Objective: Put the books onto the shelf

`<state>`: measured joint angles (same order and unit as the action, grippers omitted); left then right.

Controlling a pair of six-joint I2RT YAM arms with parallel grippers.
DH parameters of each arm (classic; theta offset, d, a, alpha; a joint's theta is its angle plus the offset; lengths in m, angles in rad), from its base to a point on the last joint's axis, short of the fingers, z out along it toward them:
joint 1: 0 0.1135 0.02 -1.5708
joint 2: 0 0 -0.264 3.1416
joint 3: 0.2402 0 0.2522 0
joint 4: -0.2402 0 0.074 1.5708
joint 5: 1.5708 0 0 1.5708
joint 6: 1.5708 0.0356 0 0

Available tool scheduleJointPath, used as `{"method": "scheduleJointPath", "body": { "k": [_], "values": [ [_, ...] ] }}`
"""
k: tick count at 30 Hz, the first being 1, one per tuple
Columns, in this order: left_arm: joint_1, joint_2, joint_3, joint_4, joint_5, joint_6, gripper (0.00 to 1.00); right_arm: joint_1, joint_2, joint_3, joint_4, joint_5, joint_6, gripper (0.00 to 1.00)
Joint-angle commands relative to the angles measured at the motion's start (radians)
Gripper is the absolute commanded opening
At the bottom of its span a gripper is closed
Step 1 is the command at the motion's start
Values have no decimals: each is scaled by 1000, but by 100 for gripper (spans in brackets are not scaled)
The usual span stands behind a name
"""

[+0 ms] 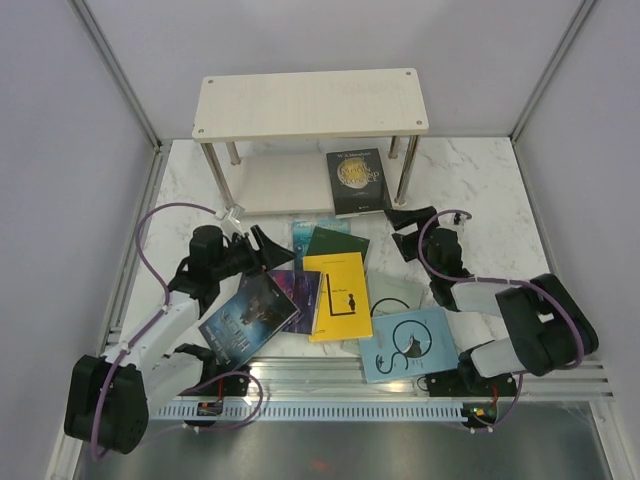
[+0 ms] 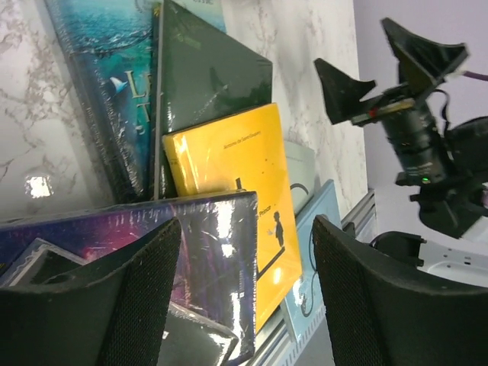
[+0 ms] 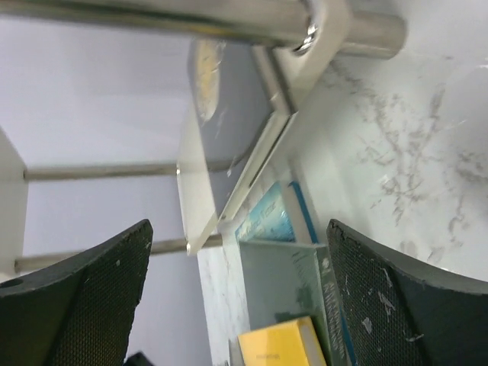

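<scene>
Your left tool (image 1: pixel 263 247) and right tool (image 1: pixel 405 222) both stand wide and empty, so pinch the thin, probably slick purple book (image 1: pixel 303 290), at 6 o'clock of the shelf (image 1: pixel 310 100), by its free edge.

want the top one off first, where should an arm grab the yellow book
Likely its near short edge, coming from the near side. The yellow book lies flat atop the other books, so only an edge can be pinched, and that end seems to stick out with nothing on it.

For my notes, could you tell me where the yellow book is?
Top view, centre: yellow book lies right of the purple book, below the green book.
</scene>
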<state>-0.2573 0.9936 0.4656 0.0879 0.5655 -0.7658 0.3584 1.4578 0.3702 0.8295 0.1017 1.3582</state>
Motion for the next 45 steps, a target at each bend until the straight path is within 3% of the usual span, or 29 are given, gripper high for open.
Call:
{"method": "scheduleJointPath", "body": {
  "k": [1, 5, 13, 21, 24, 26, 27, 32, 35, 37, 41, 45],
  "values": [
    [1, 17, -33, -22, -36, 51, 72, 37, -99, -13, -167, -68, -157, 98],
    [-13, 57, -77, 38, -23, 36, 71, 120, -120, -34, -190, -140, -231, 96],
    [-16, 138, -120, 124, -15, 25, 70, 186, -39, -177, -40, -210, -231, 88],
    [-45, 341, -133, 252, 19, 16, 67, 284, 65, -218, 154, -246, -199, 78],
    [-53, 398, -142, 311, 34, 3, 66, 313, 87, -252, 212, -260, -189, 68],
    [-53, 419, -151, 345, 40, -4, 65, 324, 81, -284, 230, -258, -183, 49],
    [-53, 419, -154, 345, 42, -6, 65, 326, 78, -284, 235, -255, -183, 49],
    [-54, 419, -160, 357, 40, -9, 64, 329, 7, -341, 221, -240, -185, 21],
    [-54, 389, -159, 352, 45, -12, 64, 329, -95, -340, 128, -227, -191, 1],
    [-54, 357, -153, 322, 40, -7, 64, 329, -178, -317, 30, -200, -217, 0],
    [-54, 246, -121, 280, 80, 23, 69, 329, -512, -211, -483, -41, -318, 0],
    [-56, 140, -105, 245, 89, 40, 75, 321, -723, -87, -756, 87, -398, 0]
  ]
}}
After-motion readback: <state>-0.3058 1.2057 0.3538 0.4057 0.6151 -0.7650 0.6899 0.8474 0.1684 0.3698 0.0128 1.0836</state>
